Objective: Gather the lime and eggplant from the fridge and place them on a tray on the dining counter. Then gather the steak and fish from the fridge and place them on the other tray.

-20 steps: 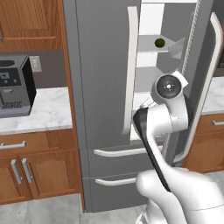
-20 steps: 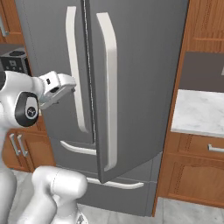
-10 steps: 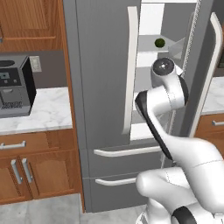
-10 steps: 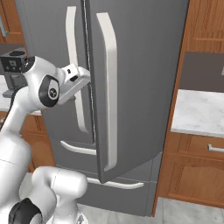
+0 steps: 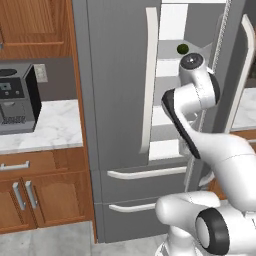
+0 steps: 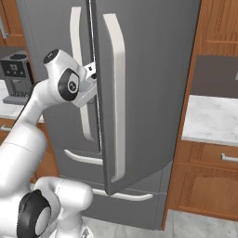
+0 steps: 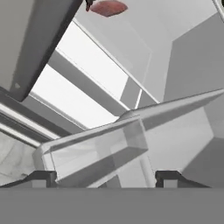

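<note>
The grey fridge [image 5: 115, 100] has its right door [image 6: 153, 93] swung partly open, baring white shelves. The lime [image 5: 182, 48], a small green ball, sits on an upper shelf just above my arm's wrist. My hand [image 6: 90, 79] reaches into the gap between the doors. In the hand view my gripper [image 7: 105, 177] is open, its fingertips [image 7: 39, 177] wide apart with nothing between them, facing white shelves and a clear door bin [image 7: 96, 148]. A reddish lump, the steak [image 7: 108, 7], lies on a shelf at that view's top edge. Eggplant, fish, trays and dining counter are out of view.
A black coffee machine [image 5: 15, 100] stands on the marble wall counter [image 5: 55, 130] left of the fridge, over wooden cabinets [image 5: 45, 195]. Another marble counter [image 6: 214, 121] with wooden drawers lies to the right. The open door's long white handle [image 6: 116, 93] hangs close beside my arm.
My arm has risen and swung forward, carrying the hand into the gap between the fridge doors. The fridge and lime have not moved.
</note>
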